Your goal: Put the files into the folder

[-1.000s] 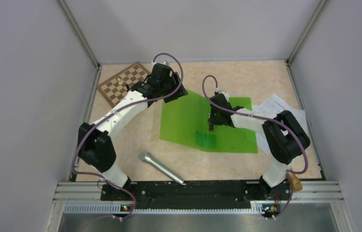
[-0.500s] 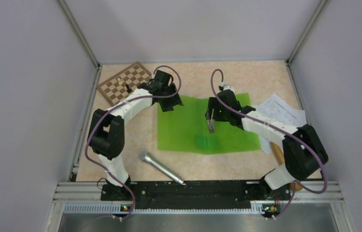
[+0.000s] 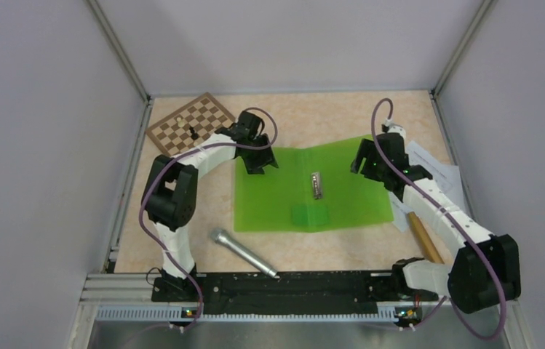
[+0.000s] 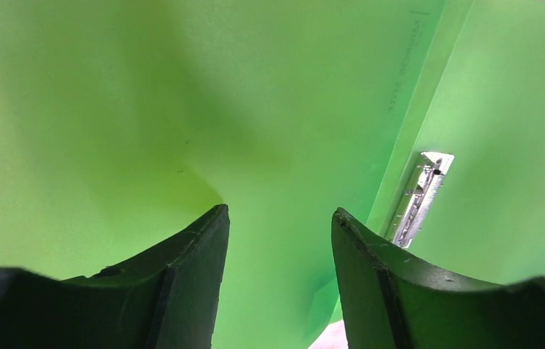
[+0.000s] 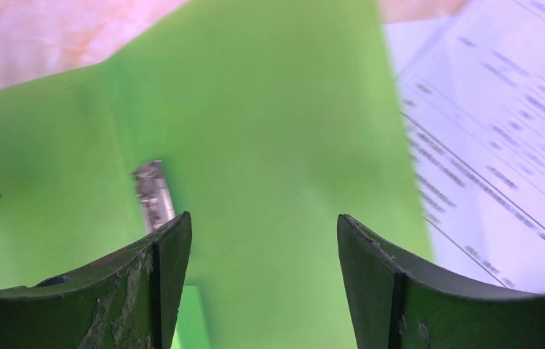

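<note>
desk (image 3: pixel 327 116): unchanged; checkered board (image 3: pixel 189 123) sat at its far-left corner.
folder (image 3: pixel 284 193): lay opened flat mid-desk, both covers down. A second earlier its left cover stood raised and tilted. The inside was now exposed and ready for paper.
files (image 3: pixel 433 166): white printed sheets at the desk's right edge, just beside the folder's right cover and partly hidden by the right arm. They had not moved, and none were in the folder yet.
left claw (image 3: pixel 263 163): jaws apart, nothing seen between them. It sat low over the folder's far-left corner, having come down as the cover flattened. Whether the tips touched the plastic could not be told.
right claw (image 3: pixel 361 160): jaws apart and empty. A second earlier it was closed over the folder's middle by the clip (image 3: pixel 317 185). It had since opened and swung out to the folder's far-right corner, near the files.
clip: bare metal strip beside the spine, nothing under it.
meaning: opening looked done. The next step was probably the right claw picking up the files, and flat thin sheets could be hard to pinch.
</note>
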